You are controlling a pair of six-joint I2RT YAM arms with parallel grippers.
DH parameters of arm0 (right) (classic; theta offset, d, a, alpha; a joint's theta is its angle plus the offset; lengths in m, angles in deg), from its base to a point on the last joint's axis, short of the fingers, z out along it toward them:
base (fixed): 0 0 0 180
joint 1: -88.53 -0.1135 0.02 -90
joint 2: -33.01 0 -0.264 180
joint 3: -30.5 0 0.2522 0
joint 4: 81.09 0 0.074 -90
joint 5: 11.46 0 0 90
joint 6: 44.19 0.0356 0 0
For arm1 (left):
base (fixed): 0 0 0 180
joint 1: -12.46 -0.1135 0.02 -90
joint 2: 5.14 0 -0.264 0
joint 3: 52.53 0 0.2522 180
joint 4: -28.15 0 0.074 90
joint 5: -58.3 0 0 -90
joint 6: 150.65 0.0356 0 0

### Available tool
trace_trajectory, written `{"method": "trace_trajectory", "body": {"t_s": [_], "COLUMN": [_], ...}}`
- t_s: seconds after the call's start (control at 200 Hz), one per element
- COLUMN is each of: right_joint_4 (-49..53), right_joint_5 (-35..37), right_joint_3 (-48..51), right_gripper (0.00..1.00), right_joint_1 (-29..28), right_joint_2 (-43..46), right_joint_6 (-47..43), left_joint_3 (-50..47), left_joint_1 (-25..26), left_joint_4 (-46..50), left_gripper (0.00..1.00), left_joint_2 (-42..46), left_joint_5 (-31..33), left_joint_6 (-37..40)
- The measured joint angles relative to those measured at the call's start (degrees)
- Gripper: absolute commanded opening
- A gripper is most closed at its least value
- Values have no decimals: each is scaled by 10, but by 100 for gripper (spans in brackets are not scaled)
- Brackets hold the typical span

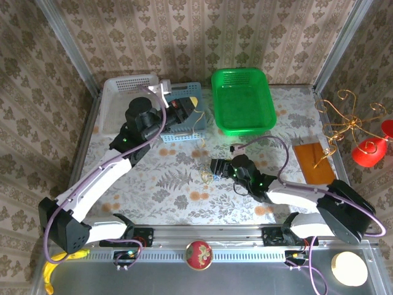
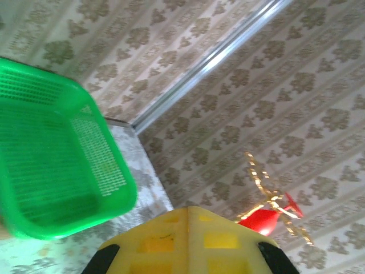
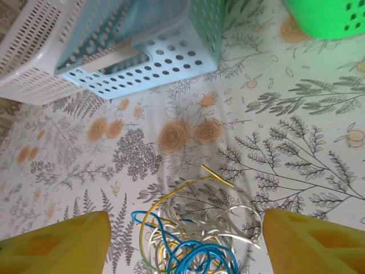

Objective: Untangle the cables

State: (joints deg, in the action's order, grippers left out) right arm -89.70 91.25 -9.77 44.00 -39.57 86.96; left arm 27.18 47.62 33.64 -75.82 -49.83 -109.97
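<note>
Flowery table (image 1: 159, 190) with a green basket (image 1: 243, 101) at the back. The left tool (image 2: 188, 228) is up in the air with its fingers pressed together, can't tell if anything's pinched in there. Right tool (image 3: 185, 237) sits low with its fingers spread wide, gripping nothing, and the cables (image 3: 191, 257) lie bunched on the table right between them.

Bright, even overhead light, soft shadows; left wrist view motion-blurred, other views fairly sharp.
</note>
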Motion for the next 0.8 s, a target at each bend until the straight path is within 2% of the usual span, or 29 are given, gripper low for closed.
{"method": "trace_trajectory", "body": {"t_s": [0.25, 0.445, 0.62, 0.8], "right_joint_4": [84, 140, 169, 195], "right_joint_5": [9, 9, 4, -7], "right_joint_3": [0, -9, -26, -52], "right_gripper": [74, 75, 75, 75], "right_joint_1": [0, 0, 0, 0], "right_joint_2": [94, 119, 119, 109], "right_joint_6": [0, -4, -5, -11], "left_joint_3": [12, 60, 89, 89], "left_joint_1": [-108, -209, -292, -355], "left_joint_4": [81, 133, 137, 125], "left_gripper": [0, 0, 0, 0], "left_joint_2": [10, -2, -59, -151], "left_joint_5": [12, 39, 61, 68], "left_joint_6": [83, 169, 235, 261]}}
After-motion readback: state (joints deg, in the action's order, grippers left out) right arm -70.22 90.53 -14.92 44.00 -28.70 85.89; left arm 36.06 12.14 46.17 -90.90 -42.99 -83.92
